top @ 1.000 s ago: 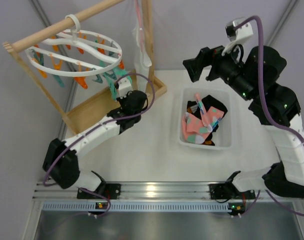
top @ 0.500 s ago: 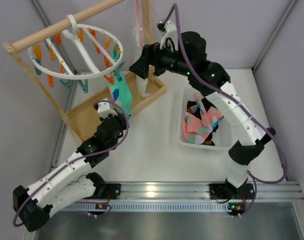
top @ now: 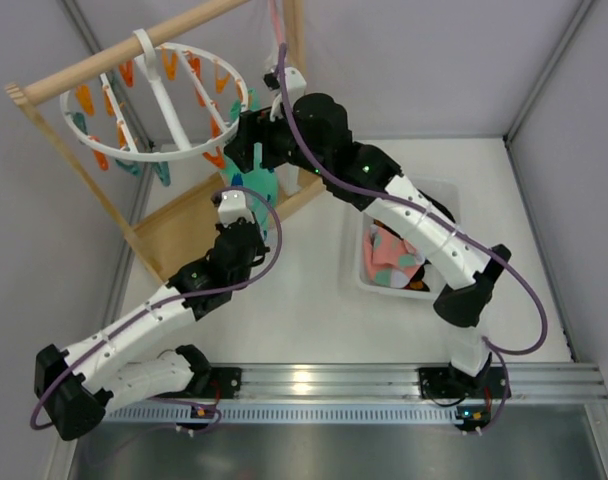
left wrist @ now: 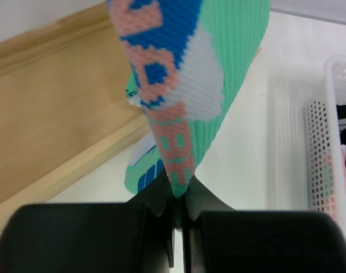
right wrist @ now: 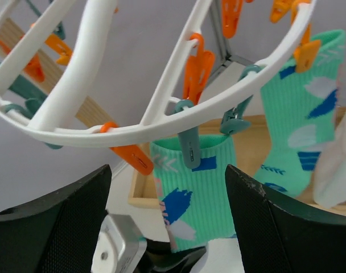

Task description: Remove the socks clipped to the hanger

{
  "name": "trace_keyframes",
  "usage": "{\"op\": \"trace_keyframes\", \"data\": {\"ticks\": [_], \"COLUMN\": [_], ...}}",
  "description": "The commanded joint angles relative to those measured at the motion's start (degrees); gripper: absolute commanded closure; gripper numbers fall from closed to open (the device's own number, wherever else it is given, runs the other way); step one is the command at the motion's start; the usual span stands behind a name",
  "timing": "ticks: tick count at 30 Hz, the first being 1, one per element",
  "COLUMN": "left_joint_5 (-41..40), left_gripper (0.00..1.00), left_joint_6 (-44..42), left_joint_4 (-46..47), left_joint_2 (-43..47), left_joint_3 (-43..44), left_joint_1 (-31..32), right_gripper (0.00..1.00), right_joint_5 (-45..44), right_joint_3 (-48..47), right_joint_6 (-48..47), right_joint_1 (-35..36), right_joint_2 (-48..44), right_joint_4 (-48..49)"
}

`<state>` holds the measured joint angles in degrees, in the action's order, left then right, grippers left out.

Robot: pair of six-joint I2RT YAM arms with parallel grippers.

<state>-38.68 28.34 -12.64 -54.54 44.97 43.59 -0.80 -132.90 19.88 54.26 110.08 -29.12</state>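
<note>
The white ring hanger point(top: 159, 100) hangs by its hook from the wooden rail, with orange and teal clips round it. Two teal patterned socks hang from it. In the right wrist view a grey-teal clip point(right wrist: 190, 149) holds the nearer sock point(right wrist: 204, 193), and an orange clip holds the second sock point(right wrist: 301, 119). My left gripper point(top: 232, 202) is shut on the lower tip of the nearer sock point(left wrist: 187, 85), just below the ring. My right gripper point(right wrist: 168, 187) is open, level with the ring's rim point(right wrist: 161, 111), its fingers either side of the clipped sock, touching nothing.
The wooden rail frame point(top: 134, 45) has a flat wooden base point(top: 179, 230) under the hanger. A white bin point(top: 369, 275) right of centre holds several removed socks point(top: 394, 255). A pale cloth point(right wrist: 338, 170) hangs from the frame's post beside the second sock.
My right arm has swung from above the bin to the hanger's rim. My left gripper took hold of the teal sock's tip. The ring has turned and tilted.
</note>
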Motion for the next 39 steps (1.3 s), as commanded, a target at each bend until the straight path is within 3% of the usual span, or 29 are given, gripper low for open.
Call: {"op": "trace_keyframes", "data": {"ticks": [1, 7, 17, 30, 36, 39], "left_joint_5": [-8.14, -14.67, -20.74, -17.05, -16.52, -16.78], "left_gripper": [1.0, 1.0, 1.0, 1.0, 1.0, 1.0], "left_joint_6": [-4.86, -10.23, -19.28, -25.79, -26.23, -26.23], "left_joint_4": [0.43, 0.43, 0.52, 0.69, 0.78, 0.78], "left_joint_2": [-2.31, -8.02, -13.3, -13.92, -13.92, -13.57], "left_joint_3": [5.38, 9.26, 12.42, 14.18, 14.0, 13.57], "left_joint_1": [3.59, 9.22, 12.74, 12.75, 12.83, 12.83], "right_gripper": [0.24, 0.28, 0.32, 0.34, 0.36, 0.36], "right_joint_5": [-9.48, -11.77, -13.52, -9.93, 3.32, -0.94], "right_joint_3": [-1.66, -3.85, -5.18, -5.35, -2.28, -1.05], "right_joint_6": [-2.65, -5.46, -11.7, -16.36, -14.61, -13.11], "right_joint_1": [0.06, 0.76, 1.02, 1.2, 0.85, 0.58], "right_joint_2": [1.01, 3.82, 5.23, 7.43, 6.55, 6.29], "right_joint_4": [2.85, 2.58, 2.67, 6.8, 11.81, 13.3]}}
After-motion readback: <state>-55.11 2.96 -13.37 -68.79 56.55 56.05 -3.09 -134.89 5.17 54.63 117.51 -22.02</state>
